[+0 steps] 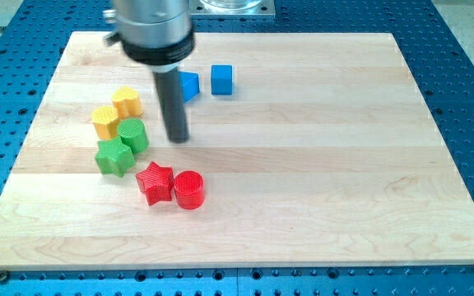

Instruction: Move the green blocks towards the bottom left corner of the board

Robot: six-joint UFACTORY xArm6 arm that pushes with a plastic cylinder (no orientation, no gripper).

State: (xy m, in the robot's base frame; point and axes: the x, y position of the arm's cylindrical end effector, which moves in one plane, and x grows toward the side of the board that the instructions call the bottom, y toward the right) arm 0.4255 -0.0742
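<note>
Nearest to me, at the view's bottom, the wooden tabletop [319,214] is bare along its front edge. A bit further up sit the red star [155,182] and the red cylinder [189,189], touching side by side.

Just above them are the blocks I care about. The green star [113,156] sits left of the red star, and the green cylinder [133,135] is touching it on its upper right. Both are on the left half of the board, but not yet near the bottom left corner.

Touching the green ones from above are two yellow blocks, one a bumpy shape [106,121] and one more round [127,102].

My tip [178,138] is down on the wood just to the right of the green cylinder, with a small gap between them. I think it sits there so I can push the greens left and down. There are no jaws on this arm, only a rod, so nothing is pinched.

Furthest away, near the view's top, are two blue blocks. One blue block [189,85] is partly hidden behind the rod, and the blue cube [222,80] stands just to its right.
</note>
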